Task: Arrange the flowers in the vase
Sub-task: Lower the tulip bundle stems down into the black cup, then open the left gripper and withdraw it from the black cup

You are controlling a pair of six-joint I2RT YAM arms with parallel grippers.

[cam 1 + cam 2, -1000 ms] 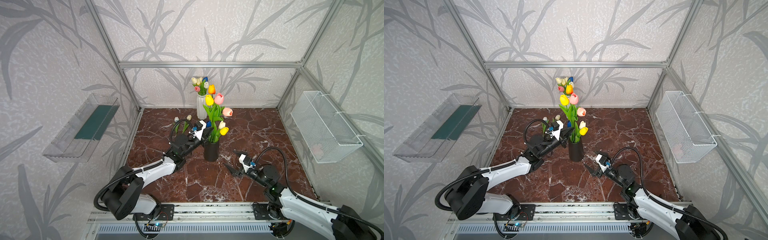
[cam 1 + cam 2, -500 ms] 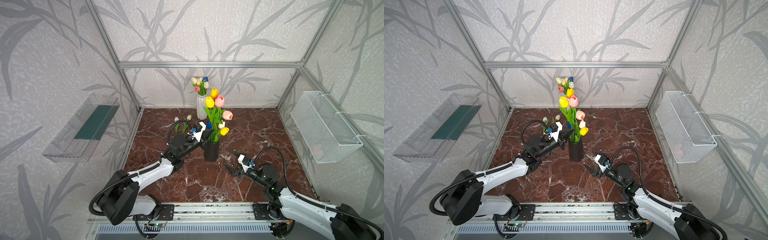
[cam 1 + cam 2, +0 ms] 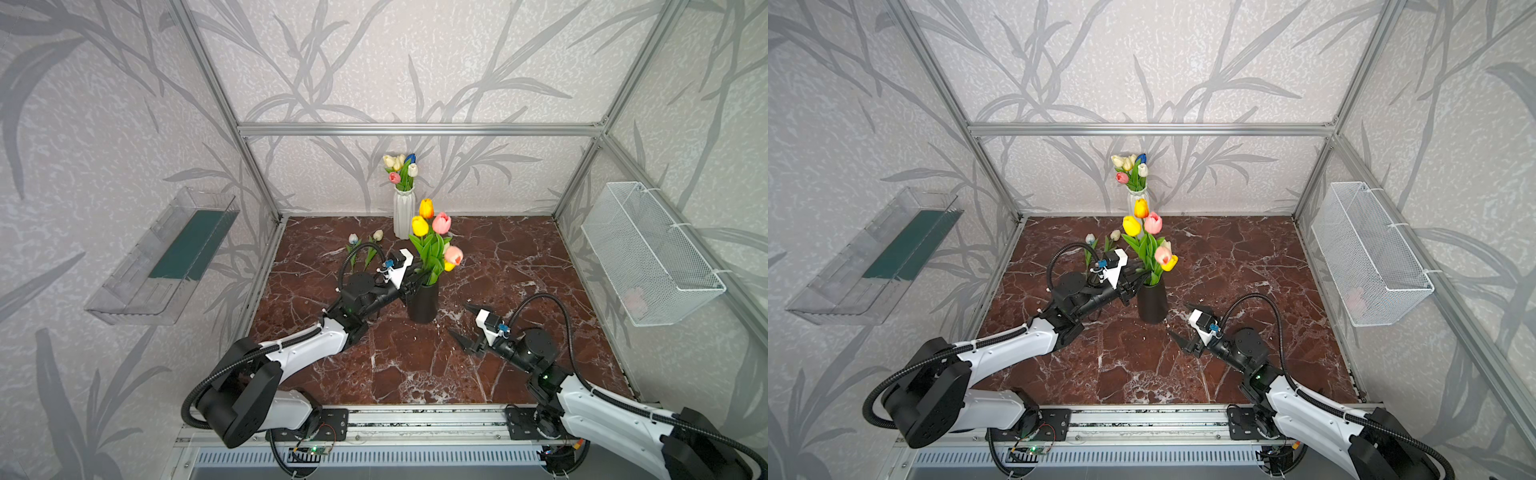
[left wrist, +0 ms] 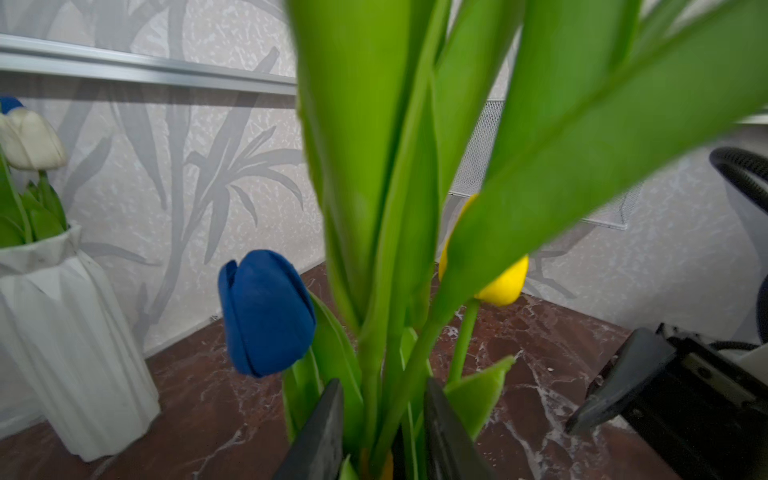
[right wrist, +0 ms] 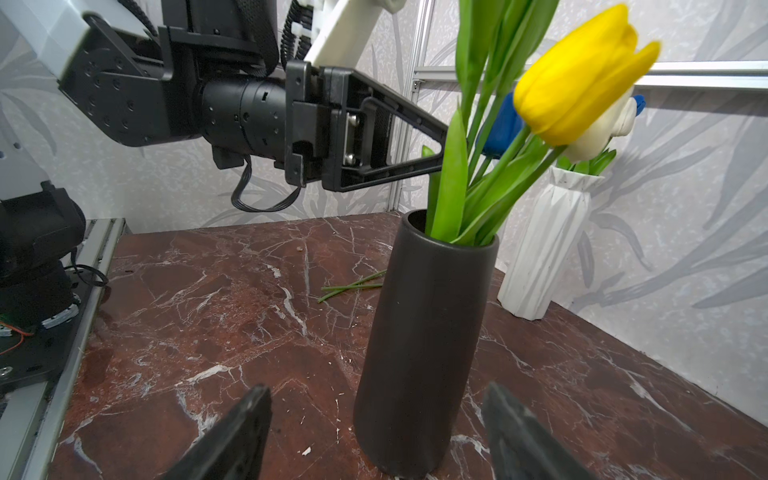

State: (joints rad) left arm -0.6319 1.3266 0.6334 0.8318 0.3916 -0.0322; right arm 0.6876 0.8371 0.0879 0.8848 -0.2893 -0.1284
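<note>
A black cylinder vase (image 3: 423,303) (image 3: 1152,301) (image 5: 424,332) stands mid-table holding several flowers (image 3: 432,245) (image 3: 1148,245): yellow, orange and pink tulips. A blue tulip (image 4: 266,311) and a yellow one (image 4: 503,286) (image 5: 577,83) hang low in the bunch. My left gripper (image 3: 410,279) (image 3: 1136,283) (image 4: 384,382) is open just above the vase mouth, with the green stems standing between its jaws. My right gripper (image 3: 459,320) (image 3: 1178,318) (image 5: 376,388) is wide open well above the table, facing the vase and apart from it. Two pale tulips (image 3: 365,241) (image 3: 1102,239) lie on the table behind the left arm.
A white ribbed vase (image 3: 404,216) (image 4: 62,332) (image 5: 548,249) with white, pink and blue tulips stands against the back wall. A wire basket (image 3: 648,253) hangs on the right wall, a clear shelf (image 3: 162,257) on the left wall. Aluminium posts frame the marble tabletop (image 3: 395,365).
My left gripper has pushed further in toward the vase mouth and its jaws have come apart. The bunch has shifted slightly. The right gripper has hardly moved, jaws about as wide as before.
</note>
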